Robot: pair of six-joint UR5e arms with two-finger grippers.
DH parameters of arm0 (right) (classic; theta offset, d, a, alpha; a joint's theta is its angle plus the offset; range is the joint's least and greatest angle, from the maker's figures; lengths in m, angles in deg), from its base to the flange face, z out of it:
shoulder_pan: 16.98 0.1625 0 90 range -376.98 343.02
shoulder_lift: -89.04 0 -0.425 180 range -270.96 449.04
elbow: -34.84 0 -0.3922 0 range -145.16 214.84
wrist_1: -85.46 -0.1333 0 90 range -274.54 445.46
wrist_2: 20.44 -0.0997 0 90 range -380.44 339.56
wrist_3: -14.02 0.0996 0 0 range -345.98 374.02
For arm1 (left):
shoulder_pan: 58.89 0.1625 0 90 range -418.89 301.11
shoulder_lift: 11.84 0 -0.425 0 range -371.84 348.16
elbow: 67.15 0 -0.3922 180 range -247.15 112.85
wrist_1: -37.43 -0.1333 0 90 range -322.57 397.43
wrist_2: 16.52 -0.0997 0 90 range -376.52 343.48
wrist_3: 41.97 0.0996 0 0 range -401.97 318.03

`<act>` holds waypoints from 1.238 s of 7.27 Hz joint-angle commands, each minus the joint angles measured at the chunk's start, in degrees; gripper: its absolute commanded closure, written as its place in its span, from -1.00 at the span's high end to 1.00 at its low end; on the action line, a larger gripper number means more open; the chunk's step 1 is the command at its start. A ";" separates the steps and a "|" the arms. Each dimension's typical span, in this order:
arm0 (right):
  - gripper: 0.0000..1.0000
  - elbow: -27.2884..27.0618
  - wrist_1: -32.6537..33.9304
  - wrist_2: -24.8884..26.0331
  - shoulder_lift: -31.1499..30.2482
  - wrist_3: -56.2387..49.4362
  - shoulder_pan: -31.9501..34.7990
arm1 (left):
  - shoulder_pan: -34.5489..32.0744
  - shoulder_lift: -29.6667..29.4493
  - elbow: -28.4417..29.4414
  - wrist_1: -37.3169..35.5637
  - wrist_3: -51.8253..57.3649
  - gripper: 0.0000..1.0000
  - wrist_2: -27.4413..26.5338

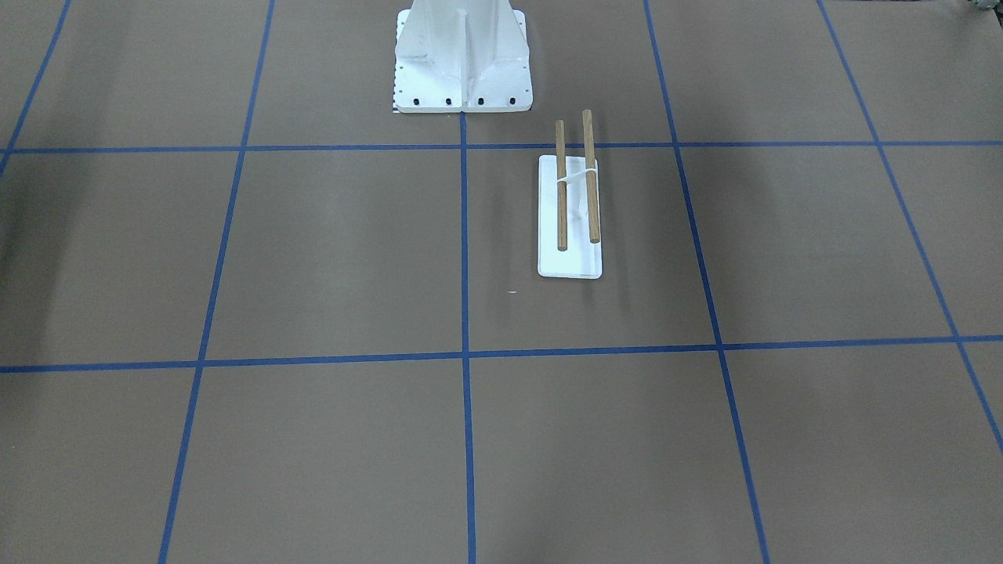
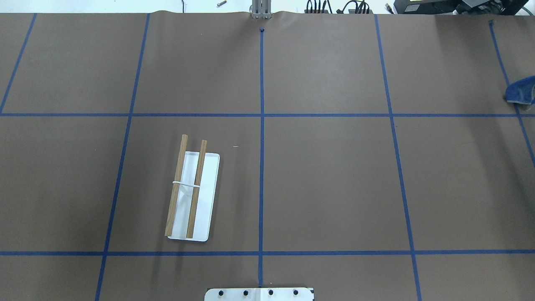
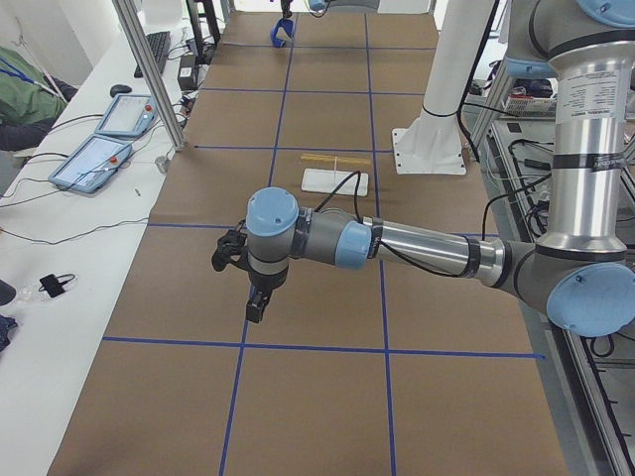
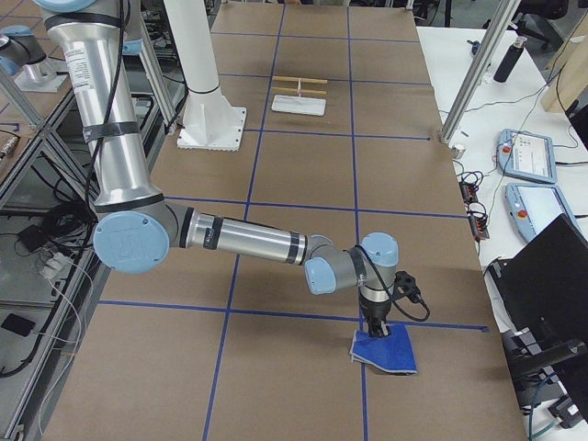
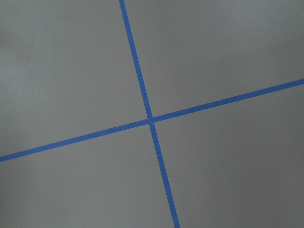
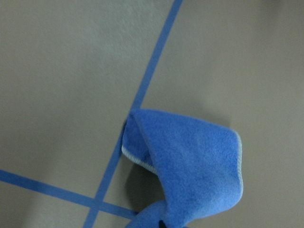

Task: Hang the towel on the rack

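Right fingers at towel; rack front-to-back

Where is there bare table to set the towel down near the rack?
The squares across the blue centre tape line from the white-based rack with two wooden rods are bare, out to the bright blue towel at the far right end. Tightest is the gap between the rack and big white bolted pedestal.
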 commanded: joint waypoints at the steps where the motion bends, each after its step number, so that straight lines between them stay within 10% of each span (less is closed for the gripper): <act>1: -1.00 -7.75 1.84 -1.21 0.04 -0.16 -2.42 | 1.50 -1.72 1.01 2.30 -0.06 0.98 0.52; 4: -1.00 -15.67 2.02 -3.15 0.13 1.33 -9.97 | 2.03 -0.59 3.02 15.28 -1.19 0.98 1.14; 9: -1.00 -25.17 1.76 -2.02 6.70 35.37 -20.87 | 15.18 -13.04 2.33 18.04 -47.93 0.97 0.97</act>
